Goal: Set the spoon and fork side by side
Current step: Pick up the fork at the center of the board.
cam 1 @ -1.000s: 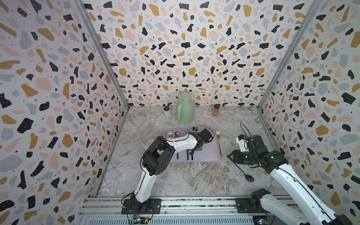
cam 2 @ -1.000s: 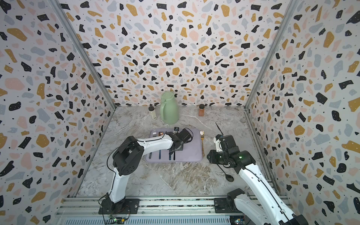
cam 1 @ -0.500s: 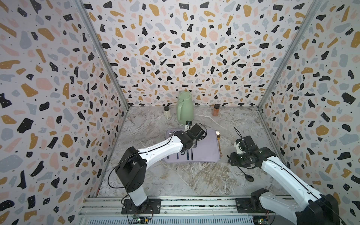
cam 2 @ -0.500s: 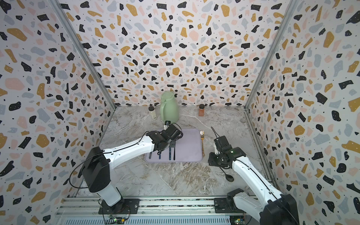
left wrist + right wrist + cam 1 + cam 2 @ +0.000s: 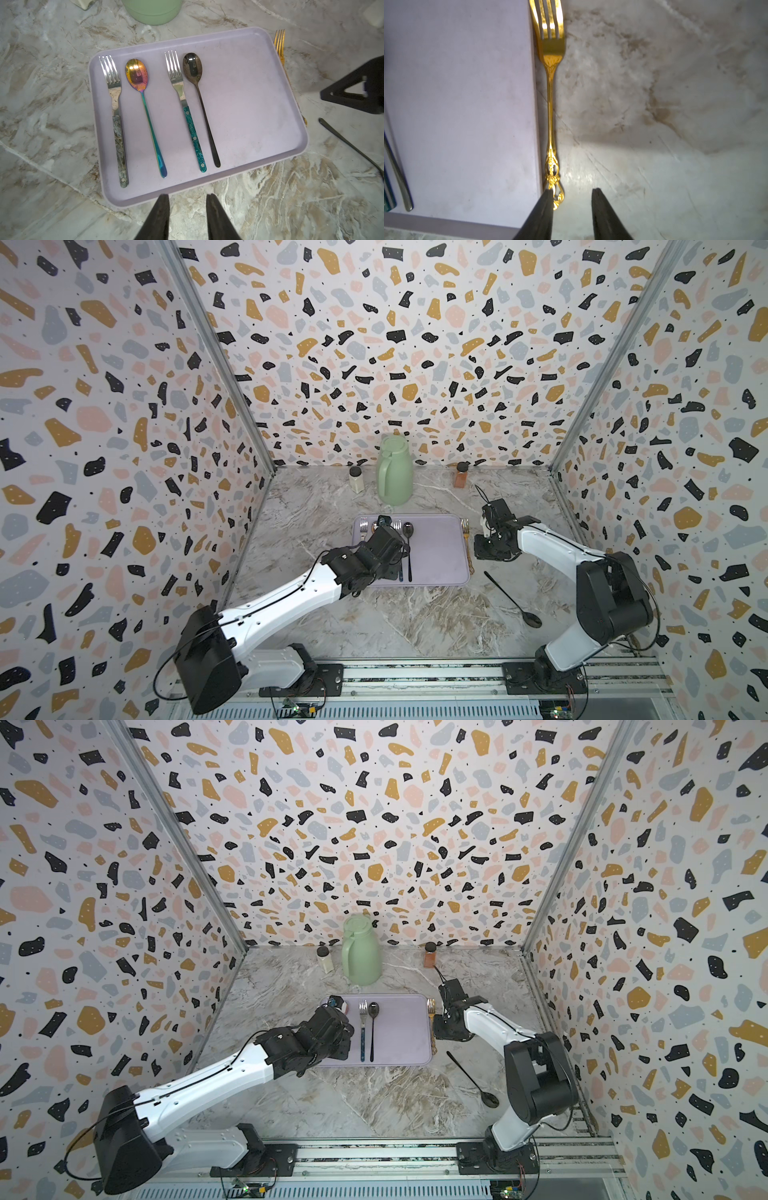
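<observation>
1. The left pincer (image 5: 187,197) hovers over the tray's (image 5: 249,93) near edge, jaws apart and empty; best kept clear.
2. Two fork-and-spoon pairs (image 5: 158,108) lie on the tray.
3. The gold fork (image 5: 550,104) lies on the bench (image 5: 664,93), just beside the tray's right rim.
4. The right pincer (image 5: 572,191), jaws apart, sits off-centre over its handle end; shift it trayward to straddle the handle before closing.
5. The black spoon (image 5: 511,599) lies on the bench, further right.

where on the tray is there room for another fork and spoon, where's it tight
Free: the tray stretch between the black spoon and the rim beside the gold fork; also bare marble in front of the tray, up to the loose spoon. Crowded: beyond the black spoon, where teal fork, rainbow spoon and grey fork lie close. The gold fork hugs the rim.
</observation>
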